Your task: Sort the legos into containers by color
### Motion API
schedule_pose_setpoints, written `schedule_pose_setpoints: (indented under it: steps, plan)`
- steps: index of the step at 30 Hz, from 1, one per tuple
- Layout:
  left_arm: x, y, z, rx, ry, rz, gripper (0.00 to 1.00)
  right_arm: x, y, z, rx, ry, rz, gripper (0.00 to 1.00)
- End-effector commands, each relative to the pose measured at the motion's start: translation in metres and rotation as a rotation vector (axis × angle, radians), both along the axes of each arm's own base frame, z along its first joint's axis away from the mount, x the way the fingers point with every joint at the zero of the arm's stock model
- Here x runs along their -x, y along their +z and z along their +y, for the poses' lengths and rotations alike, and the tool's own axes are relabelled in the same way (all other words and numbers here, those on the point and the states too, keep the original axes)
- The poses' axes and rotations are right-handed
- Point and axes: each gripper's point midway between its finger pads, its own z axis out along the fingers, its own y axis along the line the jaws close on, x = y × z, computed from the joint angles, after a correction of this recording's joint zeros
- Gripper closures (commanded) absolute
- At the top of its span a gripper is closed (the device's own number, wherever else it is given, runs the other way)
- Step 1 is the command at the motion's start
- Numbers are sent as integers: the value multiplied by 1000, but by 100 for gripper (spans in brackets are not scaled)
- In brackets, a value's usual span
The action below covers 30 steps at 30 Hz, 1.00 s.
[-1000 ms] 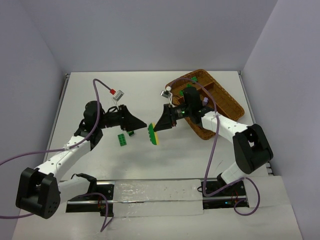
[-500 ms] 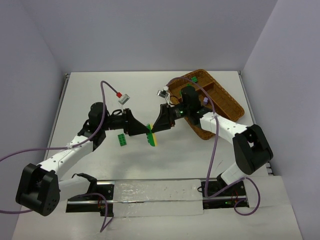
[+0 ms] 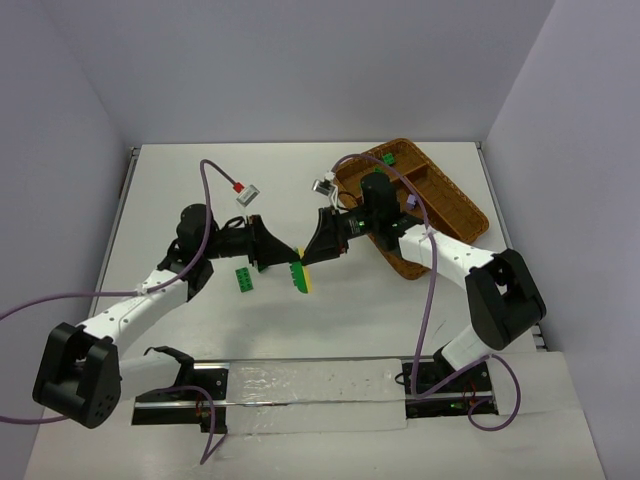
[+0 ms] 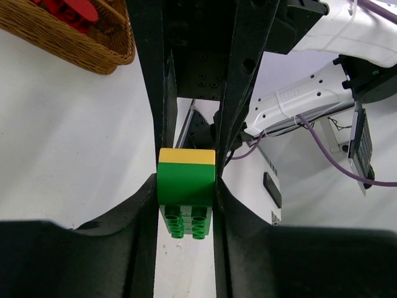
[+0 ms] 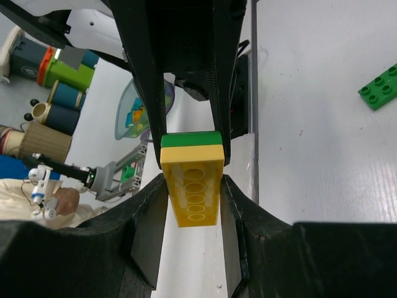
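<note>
A green lego stuck to a yellow lego hangs above the table's middle, between both arms. My left gripper is shut on the green lego, with the yellow one on its far side. From the other side my right gripper is shut on the yellow lego, the green one beyond it. The wicker tray lies at the right rear, with a green lego and a lilac one inside. Red legos show in the tray in the left wrist view.
A loose green lego lies on the table just under my left arm, also seen as a green lego in the right wrist view. Purple cables loop over both arms. A metal rail runs along the near table edge.
</note>
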Motion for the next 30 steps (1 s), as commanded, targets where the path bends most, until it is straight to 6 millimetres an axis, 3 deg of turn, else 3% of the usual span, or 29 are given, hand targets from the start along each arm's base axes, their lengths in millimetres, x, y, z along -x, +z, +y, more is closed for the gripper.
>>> schedule_pose_setpoints:
  steps: [1, 4, 5, 12, 16, 20, 21, 22, 23, 24, 27, 30]
  plan:
    - [4, 25, 3, 52, 26, -109, 100, -27, 16, 2, -22, -127, -47, 100]
    - [-1, 26, 10, 56, 78, -110, 100, -50, -9, -9, 6, -238, 75, 100]
    - [-2, 26, 12, 56, 91, -107, 100, -55, -2, -10, -48, -247, 39, 100]
    - [-13, 22, 27, 99, 156, -42, 100, -70, -35, -13, -37, -330, 200, 100]
    - [-18, 17, 28, 90, 179, -30, 100, -75, -43, -14, -27, -368, 215, 100]
    - [-46, -9, 38, -7, 331, 75, 100, -79, -45, -16, -15, -402, 217, 100]
    - [-49, -5, 39, -13, 340, 49, 100, -80, -43, -17, -18, -405, 193, 100]
    - [-76, -28, 51, -126, 487, 115, 100, -88, -49, -18, 22, -447, 165, 100]
    - [-83, -49, 55, -217, 519, 185, 100, -94, -67, -24, 114, -510, 148, 100]
    - [-90, -63, 62, -279, 570, 228, 100, -99, -72, -26, 160, -541, 120, 100]
    - [-98, -93, 72, -419, 662, 312, 100, -109, -88, -40, 312, -632, 44, 100]
    - [-105, -102, 81, -475, 754, 322, 100, -111, -95, -56, 402, -693, -10, 100]
